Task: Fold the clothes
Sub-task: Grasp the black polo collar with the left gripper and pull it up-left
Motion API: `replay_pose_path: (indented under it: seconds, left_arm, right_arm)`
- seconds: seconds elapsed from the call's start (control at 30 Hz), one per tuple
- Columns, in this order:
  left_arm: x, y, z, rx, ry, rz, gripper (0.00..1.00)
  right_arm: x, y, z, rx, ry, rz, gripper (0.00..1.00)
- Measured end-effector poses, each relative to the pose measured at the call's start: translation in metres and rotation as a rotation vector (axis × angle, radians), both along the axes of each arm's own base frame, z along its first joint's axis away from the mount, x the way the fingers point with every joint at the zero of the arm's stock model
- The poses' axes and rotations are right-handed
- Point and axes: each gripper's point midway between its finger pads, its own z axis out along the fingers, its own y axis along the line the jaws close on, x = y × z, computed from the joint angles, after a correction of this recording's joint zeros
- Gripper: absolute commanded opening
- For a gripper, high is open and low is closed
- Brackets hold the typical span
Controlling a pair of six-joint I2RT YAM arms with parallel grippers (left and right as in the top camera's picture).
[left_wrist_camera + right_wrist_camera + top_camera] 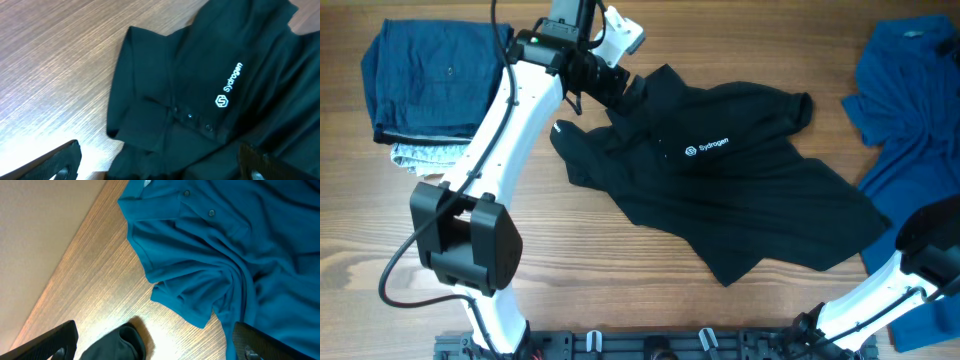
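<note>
black polo (740, 200) askew on table (620, 285)

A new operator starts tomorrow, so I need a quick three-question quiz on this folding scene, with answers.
1. True or false: the black polo is already neatly folded.
2. Which garment fills most of the right wrist view? A) blue shirt B) black polo C) folded stack
3. Fill in: the left gripper, over the polo's collar end, is ____ (open/shut).

Key: 1 false, it lies spread and rumpled; 2 A; 3 open.
</note>
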Motion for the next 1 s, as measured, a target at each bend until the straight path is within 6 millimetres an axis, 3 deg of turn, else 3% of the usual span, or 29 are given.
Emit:
replay_pose_path:
  seconds: [0.17, 0.27, 0.37, 0.47, 0.53, 0.67, 1.0]
  left_arm:
    - [-0.008, -0.020, -0.003, -0.003, 0.006, -0.041, 0.52]
    - [-0.006, -0.022, -0.030, 0.017, 0.061, -0.042, 0.50]
    - [-0.006, -0.022, -0.079, 0.054, 0.156, -0.041, 0.34]
    - [-0.009, -0.020, -0.111, 0.080, 0.224, -0.040, 0.13]
    - [-0.015, -0.018, -0.127, 0.099, 0.273, -0.040, 0.06]
    - [-0.022, -0.020, -0.141, 0.114, 0.316, -0.045, 0.05]
    - [-0.017, -0.034, -0.149, 0.103, 0.277, -0.068, 0.11]
  right_arm:
    - [0.000, 0.000, 0.000, 0.000, 0.000, 0.000, 0.99]
    - [0.000, 0.000, 0.000, 0.000, 0.000, 0.000, 1.00]
    - [0.000, 0.000, 0.000, 0.000, 0.000, 0.000, 1.00]
    - [0.000, 0.000, 0.000, 0.000, 0.000, 0.000, 0.99]
    - [0.000, 0.000, 0.000, 0.000, 0.000, 0.000, 1.00]
    - [0.000, 0.000, 0.000, 0.000, 0.000, 0.000, 1.00]
    - [0.000, 0.000, 0.000, 0.000, 0.000, 0.000, 0.99]
